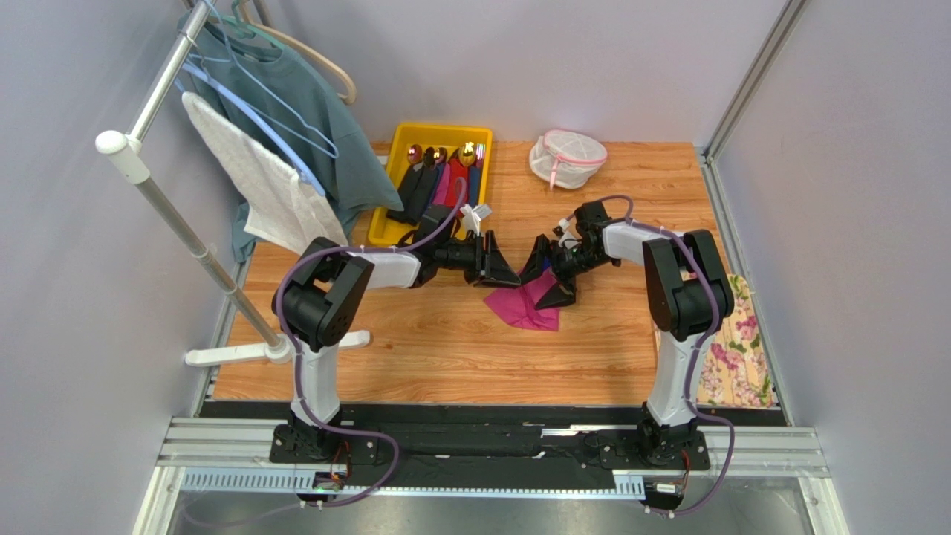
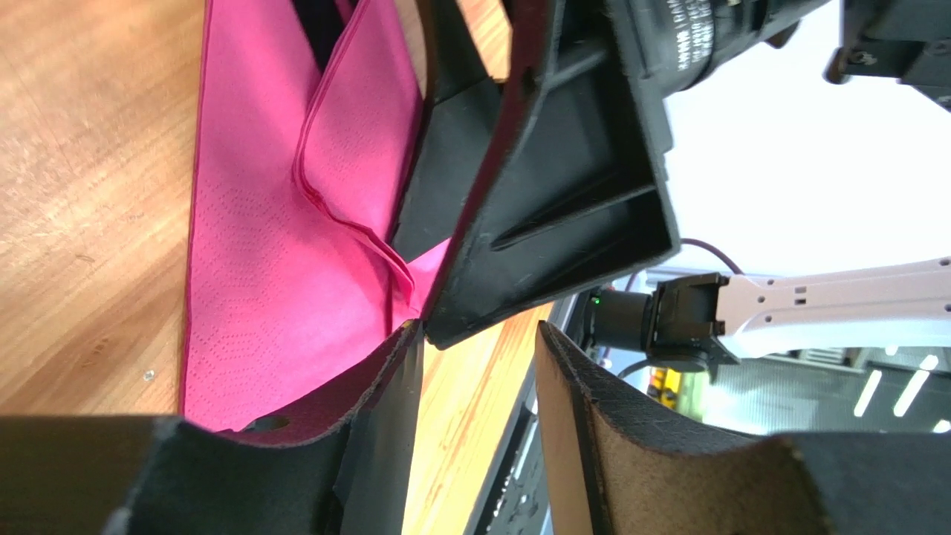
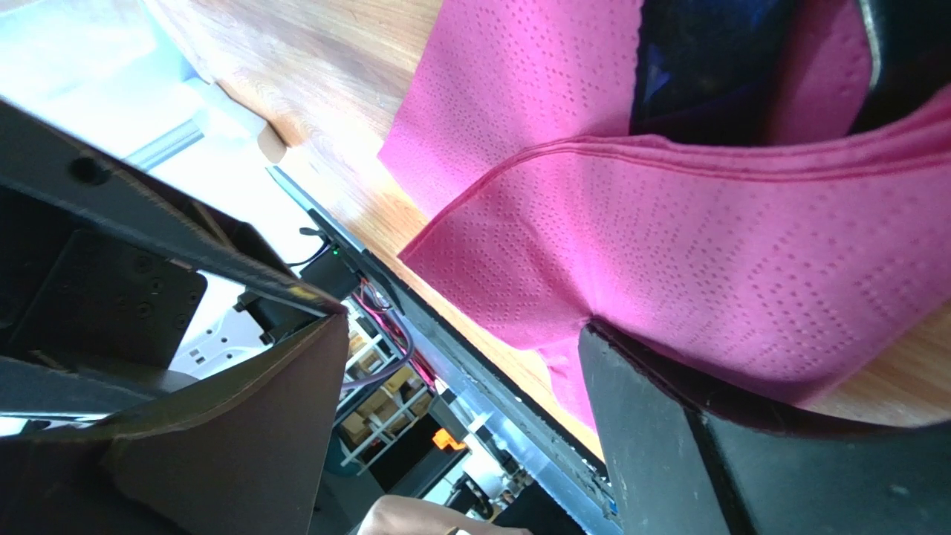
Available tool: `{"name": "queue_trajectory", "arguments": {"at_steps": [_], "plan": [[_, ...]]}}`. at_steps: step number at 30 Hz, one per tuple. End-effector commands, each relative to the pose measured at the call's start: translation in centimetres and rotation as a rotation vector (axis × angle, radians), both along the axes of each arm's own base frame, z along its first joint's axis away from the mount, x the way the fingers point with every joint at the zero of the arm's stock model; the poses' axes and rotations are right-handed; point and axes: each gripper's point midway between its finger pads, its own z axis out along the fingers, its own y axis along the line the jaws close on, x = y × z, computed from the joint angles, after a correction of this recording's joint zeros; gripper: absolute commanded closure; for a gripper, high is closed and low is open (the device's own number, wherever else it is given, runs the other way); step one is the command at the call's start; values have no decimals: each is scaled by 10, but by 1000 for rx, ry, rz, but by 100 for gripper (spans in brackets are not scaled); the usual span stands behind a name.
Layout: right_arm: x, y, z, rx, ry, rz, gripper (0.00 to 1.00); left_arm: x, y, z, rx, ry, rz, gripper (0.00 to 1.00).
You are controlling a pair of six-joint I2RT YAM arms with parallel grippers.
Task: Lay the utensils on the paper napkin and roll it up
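The magenta paper napkin lies mid-table, partly folded over on itself. Dark blue-black utensils lie on it under the raised fold, mostly hidden; a dark end of them shows from above. My left gripper is closing at the napkin's left edge, nothing between its fingers, only wood showing in the gap. My right gripper is open wide at the napkin's right side. One of its fingers rests against the fold, and its black finger stands close in front of my left jaws.
A yellow tray of coloured-sleeve cutlery stands at the back, left of centre. A white mesh pouch sits at the back right. A clothes rack with a shirt and cloths stands on the left. A floral cloth lies on the table's front right corner.
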Motion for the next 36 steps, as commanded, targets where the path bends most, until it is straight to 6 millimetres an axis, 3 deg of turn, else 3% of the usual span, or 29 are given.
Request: {"name": "queue_trajectory", "arguments": {"at_steps": [1,4,5,8,12,18,23,32,36], "plan": [[8,-9,-25,-104,-22,-14,16,10,-9,45,-75,-148,-19,56],[7,-6,-26,-96,-5,-19,25,10,-12,39,-74,-143,-21,72],[8,-6,-26,-93,-2,-22,36,10,-12,37,-76,-128,-13,76],[7,-5,-28,-95,5,-20,43,16,-15,35,-91,-101,19,81],[7,-6,-30,-103,11,-19,43,27,-17,31,-82,-89,73,82],[5,-7,-33,-108,14,-12,44,36,-27,7,28,-70,57,86],[6,-8,-33,-115,11,-9,47,25,-30,-26,112,26,22,89],[6,-7,-32,-109,5,-3,50,9,-30,-50,199,34,-47,94],[11,-4,-20,-81,-23,3,52,4,-24,-67,253,68,-58,96]]}}
